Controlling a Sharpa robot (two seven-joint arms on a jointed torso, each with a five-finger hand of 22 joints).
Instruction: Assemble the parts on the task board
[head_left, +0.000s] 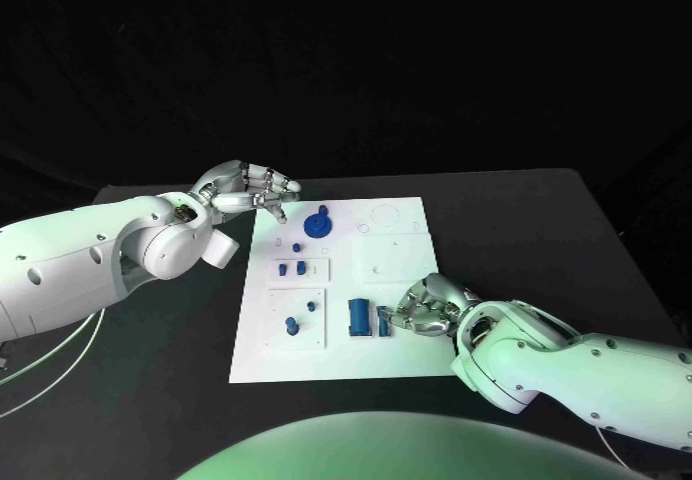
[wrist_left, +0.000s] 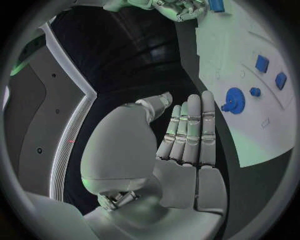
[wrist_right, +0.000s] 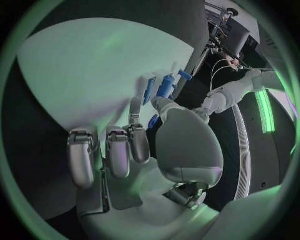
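Observation:
The white task board (head_left: 389, 345) lies in the middle of the table. On it are a blue gear (head_left: 319, 222), several small blue parts (head_left: 293, 268) in pale recesses, a blue block (head_left: 358, 314) and a thin blue piece (head_left: 384, 322). My left hand (head_left: 245, 190) hovers off the board's far left corner with partly open fingers and holds nothing; the gear (wrist_left: 234, 100) lies just beyond its fingers (wrist_left: 190, 132). My right hand (head_left: 426, 305) hovers over the board beside the thin piece, fingers curled. Its thumb tip is above the blue pieces (wrist_right: 165, 86); whether it grips anything is unclear.
The black table (head_left: 548, 230) runs wide to the right of the board. A small blue peg (wrist_left: 255, 92) and two blue squares (wrist_left: 262, 63) sit near the gear. Another small blue part (head_left: 291, 324) lies in the board's near left recess.

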